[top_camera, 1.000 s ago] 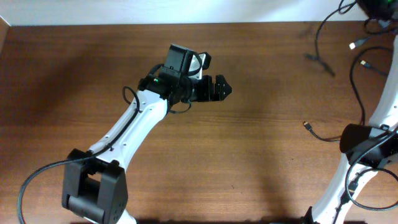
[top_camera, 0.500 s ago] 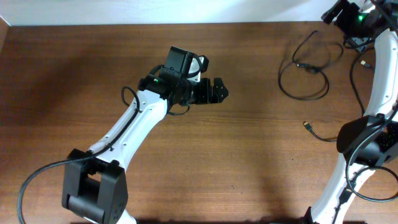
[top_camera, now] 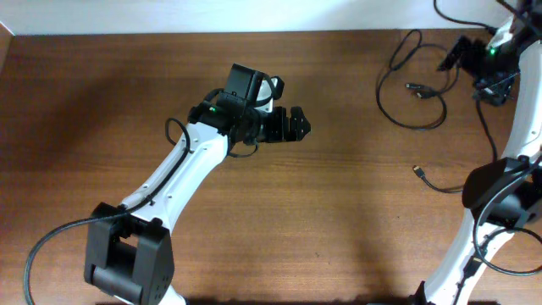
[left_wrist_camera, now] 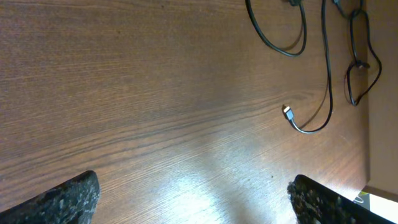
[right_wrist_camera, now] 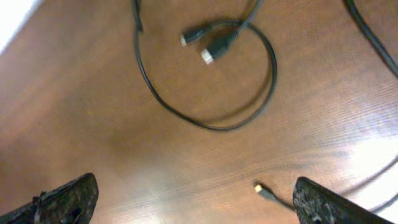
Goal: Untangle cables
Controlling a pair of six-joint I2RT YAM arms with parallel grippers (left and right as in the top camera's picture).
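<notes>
Toward the left of the table [top_camera: 76, 119], the left gripper [top_camera: 293, 124] is held over bare wood, well apart from the cables. Its jaws are seen spread wide in the left wrist view, and nothing is held between them.

Further right, near the far edge, the looped cable [right_wrist_camera: 217, 128] is laid in one loose ring, with two plugs [right_wrist_camera: 214, 50] lying close together within it. Nearer the front, the second cable [left_wrist_camera: 309, 131] is laid in a shallow hook, its yellowish plug [left_wrist_camera: 286, 112] kept well apart from the ring. The rest of it is run off toward the right arm [top_camera: 518, 127], and whether it is crossed with the ring further back cannot be told.

At the far right, the right gripper [top_camera: 456, 56] is hung above the ring's far side with its jaws spread fully and nothing gripped. Both fingertips [right_wrist_camera: 65, 198] are seen clear of the cord.

The step in hand is judged to be a pause between grasps: the two cords look mostly parted, but the ring is not yet drawn out straight. For the next move a grasp point is to be chosen, probably one of the two plugs. The right gripper is then to be lowered and closed on it so that the ring can be pulled open. Care is called for that the second cable is not dragged along. The left gripper would have to be brought far rightward if the other end is to be pinned.
</notes>
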